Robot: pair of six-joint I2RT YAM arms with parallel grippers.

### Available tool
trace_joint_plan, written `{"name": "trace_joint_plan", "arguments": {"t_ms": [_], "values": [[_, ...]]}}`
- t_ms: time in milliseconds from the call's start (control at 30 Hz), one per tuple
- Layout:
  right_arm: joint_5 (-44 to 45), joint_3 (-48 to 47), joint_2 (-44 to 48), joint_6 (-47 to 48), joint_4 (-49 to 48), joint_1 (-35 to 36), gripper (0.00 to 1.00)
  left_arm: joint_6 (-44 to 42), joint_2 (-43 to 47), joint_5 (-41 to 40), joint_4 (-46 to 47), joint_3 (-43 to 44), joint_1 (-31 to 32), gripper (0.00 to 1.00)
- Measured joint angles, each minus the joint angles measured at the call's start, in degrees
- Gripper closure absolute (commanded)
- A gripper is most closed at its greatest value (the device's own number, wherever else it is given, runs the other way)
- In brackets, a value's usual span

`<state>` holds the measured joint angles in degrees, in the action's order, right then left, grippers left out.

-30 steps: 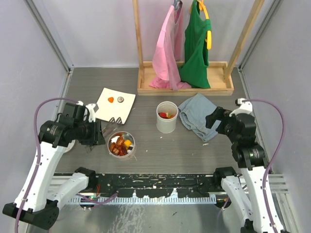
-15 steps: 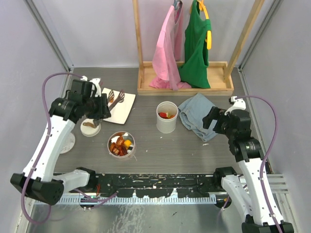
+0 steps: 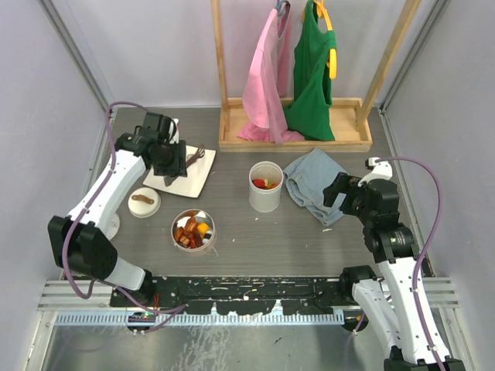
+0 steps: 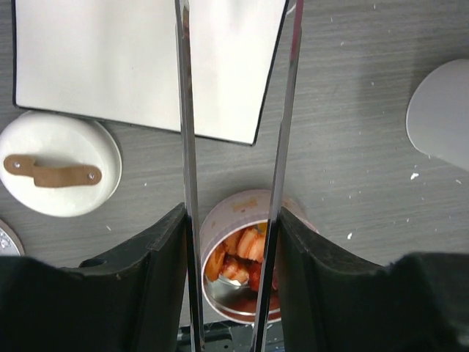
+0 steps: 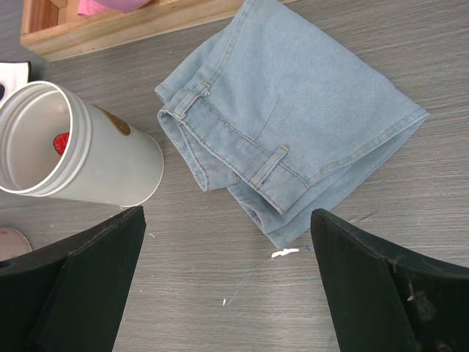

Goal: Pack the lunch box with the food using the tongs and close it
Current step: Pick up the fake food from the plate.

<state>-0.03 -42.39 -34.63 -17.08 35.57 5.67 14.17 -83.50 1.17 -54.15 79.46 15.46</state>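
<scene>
My left gripper (image 3: 175, 161) hangs over the white square plate (image 3: 203, 179) at the back left, partly open around the tongs (image 3: 194, 154). In the left wrist view the two thin metal arms of the tongs (image 4: 187, 147) run up between my fingers (image 4: 146, 271), slightly spread, their tips out of frame. The round lunch box (image 3: 193, 231) stands open and holds orange, red and brown food (image 4: 242, 253). Its white lid (image 3: 144, 202) with a brown strap lies to its left. My right gripper (image 3: 341, 190) is open above the folded blue jeans.
A tall white cup (image 3: 265, 188) with red and orange pieces inside stands mid-table. Folded blue jeans (image 3: 312, 184) lie beside it, under my right gripper (image 5: 227, 217). A wooden rack (image 3: 294, 135) with pink and green clothes fills the back.
The left arm swung from beside the lunch box back to the plate, carrying the tongs, whose arms spread a little. The right arm shifted only slightly.
</scene>
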Motion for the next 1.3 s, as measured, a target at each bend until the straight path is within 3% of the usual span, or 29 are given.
{"name": "trace_joint_plan", "arguments": {"t_ms": [633, 1300], "values": [[0.39, 1.07, 1.55, 0.0, -1.29, 0.0, 0.0, -0.59, -12.46, -3.54, 2.32, 3.78, -1.57, 0.53], [0.02, 1.46, 1.77, 0.02, -1.77, 0.0, 0.0, -1.55, -17.35, -1.29, 3.15, 3.87, -2.73, 0.67]]}}
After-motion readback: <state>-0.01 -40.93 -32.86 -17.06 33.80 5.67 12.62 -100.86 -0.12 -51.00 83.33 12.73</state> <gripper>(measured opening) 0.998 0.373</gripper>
